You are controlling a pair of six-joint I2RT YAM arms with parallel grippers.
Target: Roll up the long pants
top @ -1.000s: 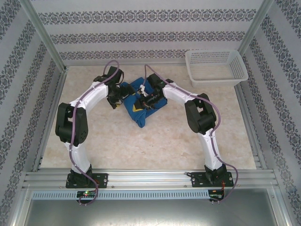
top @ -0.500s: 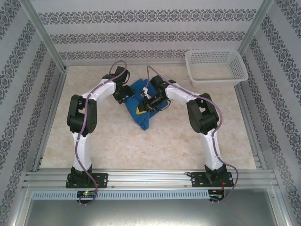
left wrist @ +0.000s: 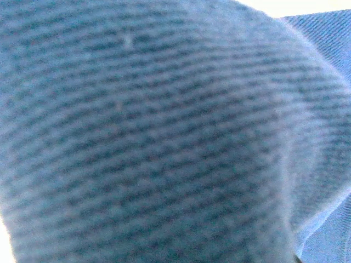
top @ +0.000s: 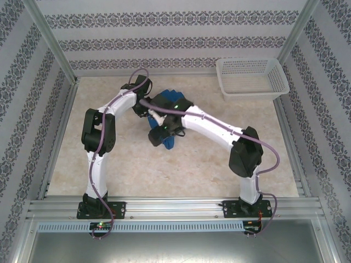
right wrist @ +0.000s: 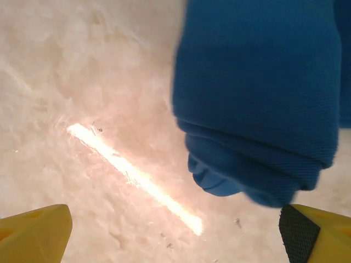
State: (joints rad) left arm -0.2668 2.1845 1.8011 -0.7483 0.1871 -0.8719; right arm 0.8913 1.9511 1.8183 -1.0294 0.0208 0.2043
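Note:
The long pants (top: 163, 99) lie as a bunched deep-blue bundle at the middle back of the table. Their folded, rounded end (right wrist: 258, 109) hangs into the right wrist view from the upper right. My right gripper (right wrist: 175, 241) is open, its yellow fingertips (right wrist: 33, 233) wide apart, with bare table between them just short of that end. From above, the right gripper (top: 159, 135) sits over the bundle's near end. The left gripper (top: 143, 108) is closed on the bundle's left side. Blue weave (left wrist: 164, 137) presses against the left wrist camera and hides the fingers.
A white mesh basket (top: 252, 76) stands at the back right corner. The beige marbled table (top: 192, 164) has free room in front of the bundle. Patterned walls and metal posts close in the sides and back. A bright strip of glare (right wrist: 131, 175) crosses the table.
The right gripper has let go of the pants, opened wide and swung to the bundle's near end. The left gripper has come down and closed on the cloth.

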